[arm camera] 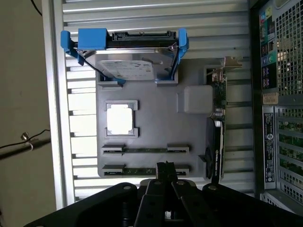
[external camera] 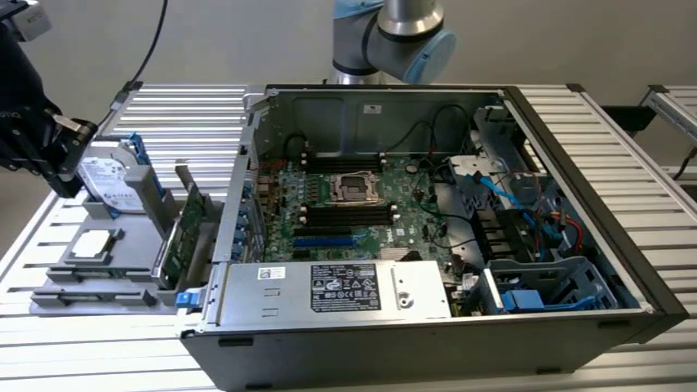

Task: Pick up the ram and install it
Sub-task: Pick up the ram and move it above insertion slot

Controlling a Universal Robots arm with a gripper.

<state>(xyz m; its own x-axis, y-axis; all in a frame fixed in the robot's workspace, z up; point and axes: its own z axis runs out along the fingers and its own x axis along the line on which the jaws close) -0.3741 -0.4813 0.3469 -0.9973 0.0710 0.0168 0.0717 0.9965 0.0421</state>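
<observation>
Two ram sticks, thin dark-green strips, stand on edge in holders on the grey tray (arm camera: 156, 127). One ram stick (arm camera: 144, 150) lies nearer the tray's middle. The other ram stick (arm camera: 137, 168) runs along the tray's edge, directly under my fingertips. My gripper (arm camera: 165, 168) hangs well above the tray, shut with nothing in it. In the exterior view my gripper (external camera: 55, 163) is at the far left, above the tray (external camera: 130, 245), where a ram stick (external camera: 96, 296) shows at the front. The motherboard's black memory slots (external camera: 346, 214) lie inside the open case.
On the tray stand a hard drive in a blue caddy (arm camera: 128, 52), a silver processor (arm camera: 119, 118) and a green expansion card (arm camera: 217, 137) on edge. The open computer case (external camera: 436, 204) stands to the exterior view's right of the tray, on a slatted metal table (external camera: 185, 114).
</observation>
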